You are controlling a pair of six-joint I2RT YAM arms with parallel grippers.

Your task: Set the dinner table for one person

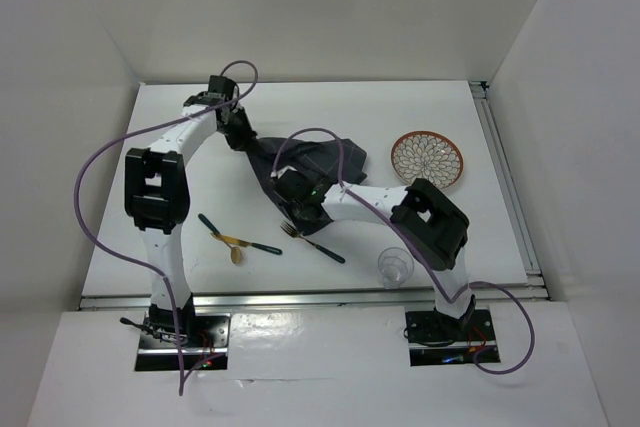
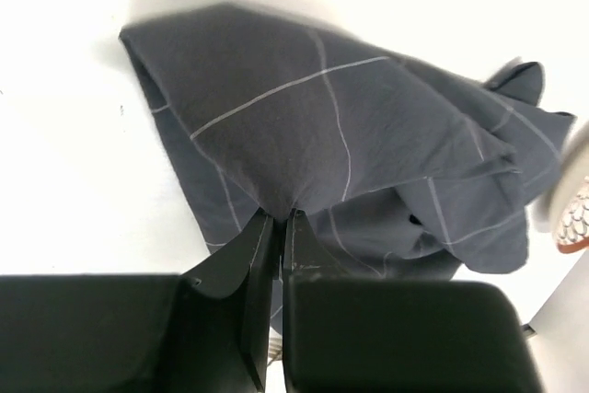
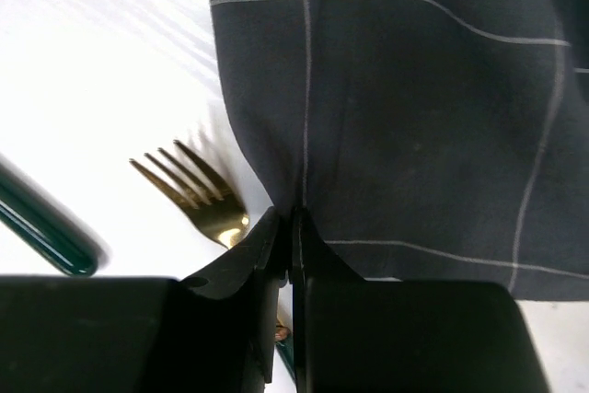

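Note:
The dinner table (image 1: 330,107) is a white tabletop with metal rails. A dark grey checked placemat (image 1: 320,159) lies crumpled near its middle. At the cloth's far left corner my left gripper (image 1: 240,137) is shut on its edge, and the wrist view shows the jaws (image 2: 281,215) pinching a fold of the placemat (image 2: 350,144). My right gripper (image 1: 287,190) is shut on the near edge, its jaws (image 3: 287,211) closed on the placemat (image 3: 414,108). A gold fork (image 3: 195,192) lies just left of that grip.
A patterned plate (image 1: 427,160) sits at the right, its rim showing in the left wrist view (image 2: 575,218). A clear glass (image 1: 395,267) stands near the front edge. The fork (image 1: 312,243) and other green-handled gold cutlery (image 1: 238,242) lie front left of centre.

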